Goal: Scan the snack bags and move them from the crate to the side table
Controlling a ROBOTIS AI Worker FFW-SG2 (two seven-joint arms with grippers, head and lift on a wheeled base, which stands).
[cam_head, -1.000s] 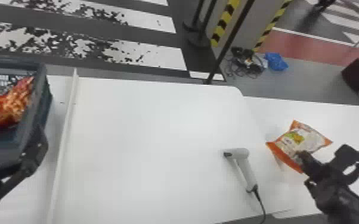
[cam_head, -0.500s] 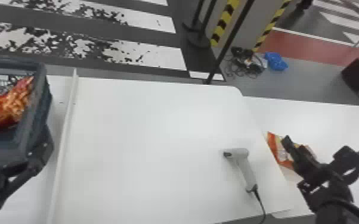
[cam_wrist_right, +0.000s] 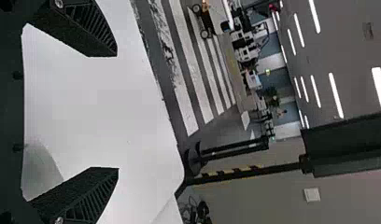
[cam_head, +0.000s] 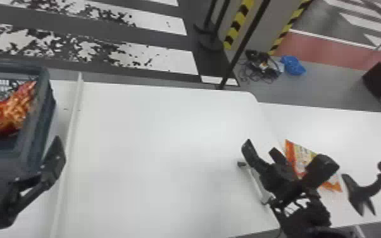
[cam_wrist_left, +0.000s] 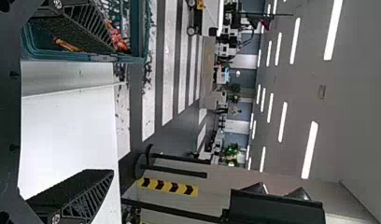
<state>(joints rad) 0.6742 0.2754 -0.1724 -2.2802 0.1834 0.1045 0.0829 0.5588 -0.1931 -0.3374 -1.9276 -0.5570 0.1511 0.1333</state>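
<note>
Head view: a snack bag, white and yellow with orange edges, lies on the side tabletop, its middle hidden by black parts of the right tool. That tool hangs over the scanner too, covering much of it (a pale handle and a bit of its dark front peek out). Over at the left, a dark grey-blue crate with slatted sides holds another bag, glossy red and orange, its near end behind the dark finger of the left tool. A raised white strip runs between the crate and the main tabletop. On the floor beyond are a tangle of cables and a blue bundle.

Left wrist view: the fingers are spread wide with nothing between them; one overlaps the crate and hides part of the red-orange packaging inside, the other is seen against white tabletop.

Right wrist view: these fingers stand wide apart as well, gripping nothing (just bare white surface and a grey shadow behind the gap).
</note>
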